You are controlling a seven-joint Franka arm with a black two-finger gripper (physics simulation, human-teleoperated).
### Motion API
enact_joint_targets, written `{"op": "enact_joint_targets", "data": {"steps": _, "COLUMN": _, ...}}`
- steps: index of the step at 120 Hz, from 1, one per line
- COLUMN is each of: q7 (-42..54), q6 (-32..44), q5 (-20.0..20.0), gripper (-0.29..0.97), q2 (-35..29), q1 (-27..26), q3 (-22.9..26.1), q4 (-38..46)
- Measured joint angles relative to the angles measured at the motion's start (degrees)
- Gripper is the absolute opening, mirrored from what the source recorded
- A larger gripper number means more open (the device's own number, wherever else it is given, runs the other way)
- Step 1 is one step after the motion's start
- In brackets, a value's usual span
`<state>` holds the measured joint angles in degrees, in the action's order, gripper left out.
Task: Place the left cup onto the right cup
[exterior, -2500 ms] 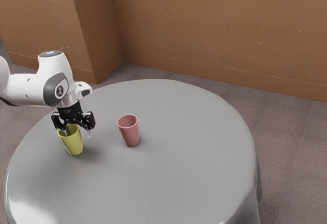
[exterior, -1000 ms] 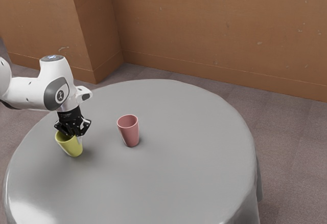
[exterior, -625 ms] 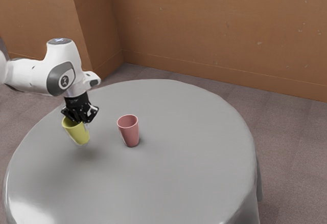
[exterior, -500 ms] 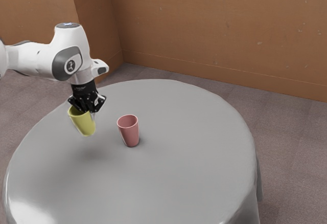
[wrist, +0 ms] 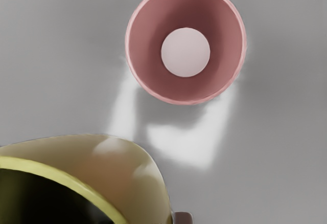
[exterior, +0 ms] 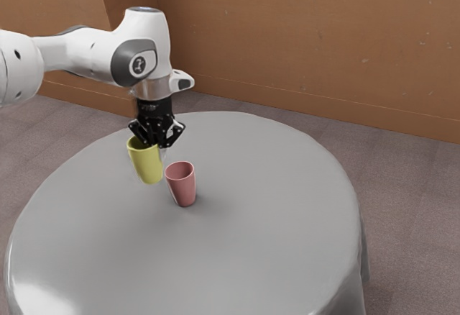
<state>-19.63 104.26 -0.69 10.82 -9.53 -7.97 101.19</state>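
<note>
Jaws clamped on the rim of the yellow cup (exterior: 146, 162), which hangs tilted, clear of the bench (exterior: 287, 221). Pink cup (exterior: 180, 183) stands upright, mouth up, just beside it twd the exterior view's right. Prob. needs a short carry that way, then down.

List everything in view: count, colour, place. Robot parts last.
yellow cup: 1, yellow, tilted, held off the table, just on the exterior view's left of the pink cup
pink cup: 1, pink, upright on the table, empty
table: 1, grey, round
wall: brown, behind the table
floor: grey-brown, around the table
arm: 1, white, from the exterior view's left
tool: 1, black, shut on the yellow cup's rim
</note>
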Motion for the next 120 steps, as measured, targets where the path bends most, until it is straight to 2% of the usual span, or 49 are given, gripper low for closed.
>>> {"op": "enact_joint_targets", "data": {"steps": 43, "q7": -1.86, "q6": -1.36, "q5": -0.18, "gripper": -0.1, "q2": 3.68, "q1": -0.03, "q3": 2.96, "q4": -5.8}}
{"op": "enact_joint_targets", "data": {"steps": 120, "q7": -4.05, "q6": -0.66, "q5": -0.4, "gripper": -0.1, "q2": 7.61, "q1": 0.12, "q3": 3.58, "q4": -8.93}}
